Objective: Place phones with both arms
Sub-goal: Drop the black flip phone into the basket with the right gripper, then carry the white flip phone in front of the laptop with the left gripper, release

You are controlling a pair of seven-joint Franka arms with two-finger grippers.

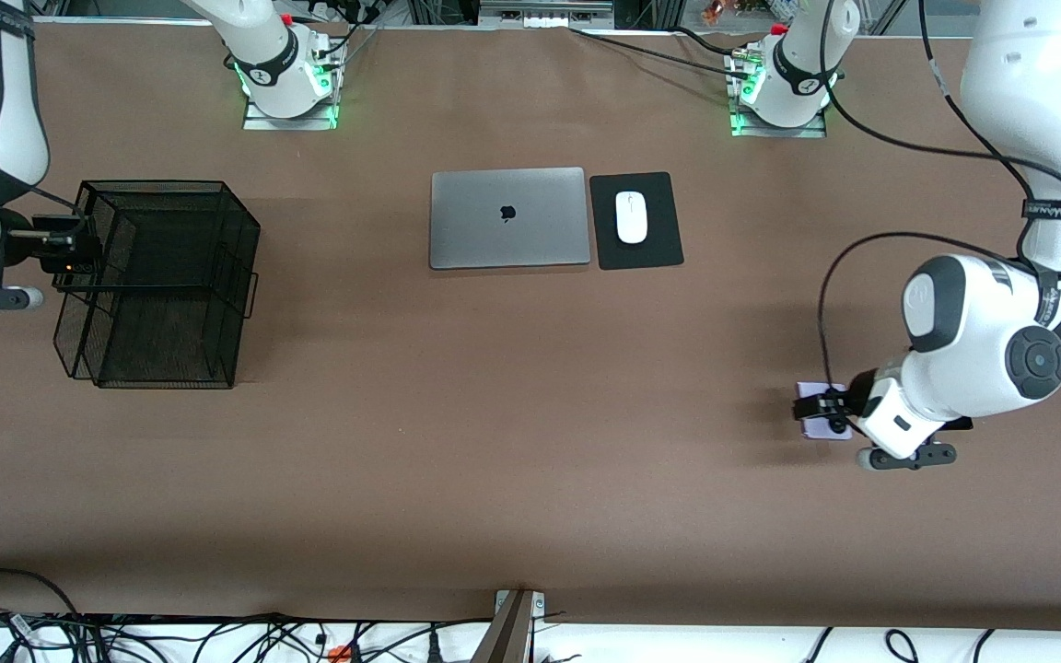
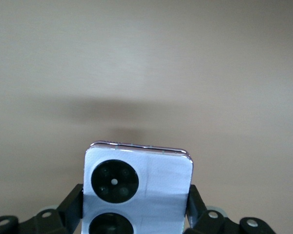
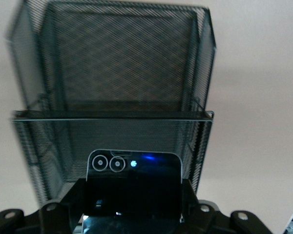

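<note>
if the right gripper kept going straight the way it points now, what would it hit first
Probably the black mesh basket: the right gripper, shut on the black flip phone, points straight at its open tiers, though how close it is stays unclear.

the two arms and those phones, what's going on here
Each arm has a phone. The left end effector is shut on the lilac flip phone low at the left arm's end of the table. The right end effector holds a black phone at the black mesh basket. The laptop and mouse sit untouched.
</note>
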